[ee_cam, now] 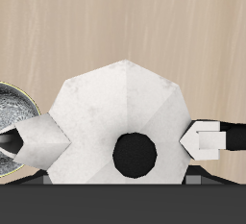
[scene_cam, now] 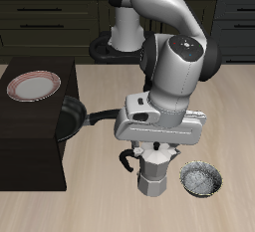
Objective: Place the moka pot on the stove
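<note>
The moka pot (scene_cam: pixel 151 174) is silver and faceted and stands on the wooden table near its front edge, its black handle (scene_cam: pixel 126 160) sticking out sideways. My gripper (scene_cam: pixel 154 148) hangs straight above the pot, close over its lid; the hand hides the fingers. The wrist view looks straight down on the moka pot (ee_cam: pixel 115 108), showing its black lid knob (ee_cam: pixel 135 153), spout and handle. The stove (scene_cam: pixel 33 85), a grey square plate with a red ring, lies on the wooden table just behind the pot, mostly hidden by my hand.
A black frying pan (scene_cam: pixel 68 116) sits on the dark counter to the left of the stove and the pot, its handle pointing toward the arm. A small grey speckled bowl (scene_cam: pixel 202 179) stands on the table beside the pot and also shows in the wrist view (ee_cam: pixel 14 132).
</note>
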Controlling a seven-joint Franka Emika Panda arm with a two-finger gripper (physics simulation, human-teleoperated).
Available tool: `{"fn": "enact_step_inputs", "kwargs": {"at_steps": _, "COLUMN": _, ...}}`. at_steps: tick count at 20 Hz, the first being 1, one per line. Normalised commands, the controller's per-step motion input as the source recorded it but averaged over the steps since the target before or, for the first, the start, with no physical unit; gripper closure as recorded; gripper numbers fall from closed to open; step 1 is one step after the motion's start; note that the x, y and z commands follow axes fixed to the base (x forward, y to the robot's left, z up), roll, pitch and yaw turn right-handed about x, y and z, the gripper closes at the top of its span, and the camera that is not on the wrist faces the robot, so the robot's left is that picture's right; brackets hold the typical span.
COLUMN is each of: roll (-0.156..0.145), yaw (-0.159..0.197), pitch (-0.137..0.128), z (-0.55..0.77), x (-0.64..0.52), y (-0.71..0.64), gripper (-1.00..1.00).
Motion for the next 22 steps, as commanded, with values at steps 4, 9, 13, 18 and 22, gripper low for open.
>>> {"fn": "enact_step_inputs", "kwargs": {"at_steps": 4, "roll": 0.006, "yaw": -0.022, "pitch": -0.036, "z": 0.4, "x": -0.44, "y": 0.04, "gripper": 1.0}}
{"fn": "enact_step_inputs", "kwargs": {"at_steps": 9, "roll": 0.032, "yaw": 0.006, "pitch": -0.025, "z": 0.34, "x": -0.49, "y": 0.08, "gripper": 1.0}}
{"fn": "enact_step_inputs", "kwargs": {"at_steps": 13, "roll": 0.014, "yaw": 0.0, "pitch": -0.027, "z": 0.24, "x": -0.38, "y": 0.01, "gripper": 1.0}}
{"fn": "enact_step_inputs", "kwargs": {"at_steps": 18, "roll": 0.056, "yaw": -0.003, "pitch": -0.024, "z": 0.2, "x": -0.42, "y": 0.11, "gripper": 1.0}}
{"fn": "enact_step_inputs", "kwargs": {"at_steps": 22, "roll": 0.041, "yaw": 0.001, "pitch": -0.021, "z": 0.14, "x": -0.35, "y": 0.09, "gripper": 1.0}}
